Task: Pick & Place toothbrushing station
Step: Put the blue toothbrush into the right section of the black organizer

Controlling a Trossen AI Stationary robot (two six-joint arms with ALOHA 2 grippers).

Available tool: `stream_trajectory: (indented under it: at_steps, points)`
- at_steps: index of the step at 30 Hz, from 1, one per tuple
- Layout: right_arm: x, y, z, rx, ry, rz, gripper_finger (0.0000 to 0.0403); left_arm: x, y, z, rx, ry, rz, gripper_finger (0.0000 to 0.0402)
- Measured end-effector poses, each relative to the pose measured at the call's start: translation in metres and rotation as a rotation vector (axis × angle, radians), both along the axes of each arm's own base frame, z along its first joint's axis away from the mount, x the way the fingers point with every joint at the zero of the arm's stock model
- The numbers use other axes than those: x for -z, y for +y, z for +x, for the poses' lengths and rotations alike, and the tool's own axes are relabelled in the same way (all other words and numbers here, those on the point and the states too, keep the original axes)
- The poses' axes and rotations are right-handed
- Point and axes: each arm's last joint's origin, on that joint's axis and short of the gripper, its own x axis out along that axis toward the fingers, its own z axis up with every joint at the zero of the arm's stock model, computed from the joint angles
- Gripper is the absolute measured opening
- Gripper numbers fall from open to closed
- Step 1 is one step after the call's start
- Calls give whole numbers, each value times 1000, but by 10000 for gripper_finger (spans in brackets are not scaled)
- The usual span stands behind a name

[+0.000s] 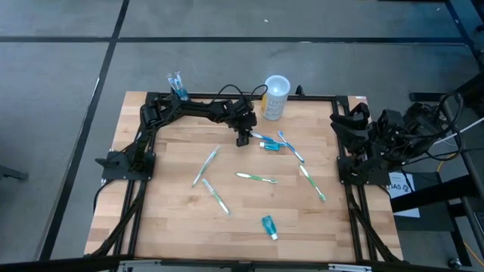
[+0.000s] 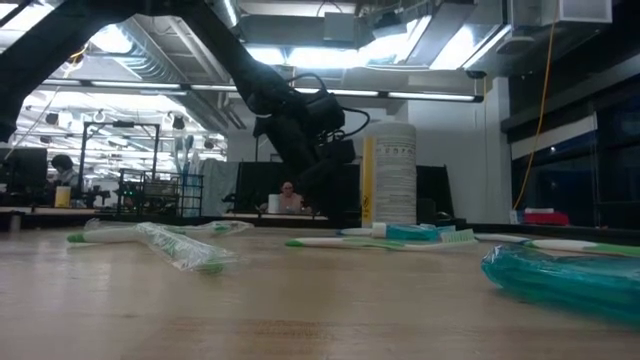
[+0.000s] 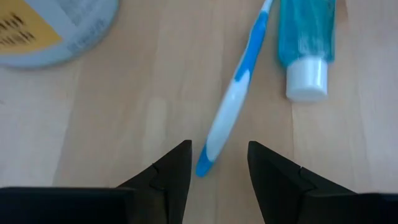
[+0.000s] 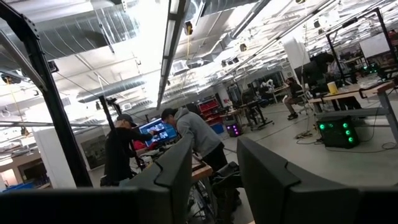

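Two arms share the wooden tabletop [image 1: 174,227], and at its far left corner sits the toothbrushing station [image 1: 178,87], a small dark holder with blue-handled brushes standing in it, well apart from everything else. Moving right, the left hand [image 1: 242,138] hangs low over the far middle of the tabletop with its fingers parted and nothing between them; in its wrist view the tips straddle the end of a blue-and-white toothbrush [image 3: 233,106], which lies beside a teal toothpaste tube [image 3: 306,43] and near the white-and-yellow cup [image 1: 276,97]. Further right, more toothbrushes lie scattered, and a second teal tube [image 1: 269,226] rests toward the near edge. At the far right, the right hand [image 4: 214,180] waits folded off the tabletop's edge, fingers apart and empty, facing the room. The risk I see is that this hand is lined up on a loose brush, not the station; closing here would likely pinch the slim handle off-centre so it swivels or skids into the tube, and the station would stay untouched at its corner.
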Motion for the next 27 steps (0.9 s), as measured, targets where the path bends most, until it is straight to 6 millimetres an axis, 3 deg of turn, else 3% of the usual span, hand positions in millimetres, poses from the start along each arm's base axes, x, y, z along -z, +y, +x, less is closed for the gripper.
stream_trajectory:
  at_steps: [10, 27]
  points:
    - [0, 0, 0, -2, -1, 0, 130, -1, -5, 5, 122, 15, 190, 152]
    - [0, 0, 0, -2, -7, 12, 130, 0, -6, 5, 94, -2, 115, 135]
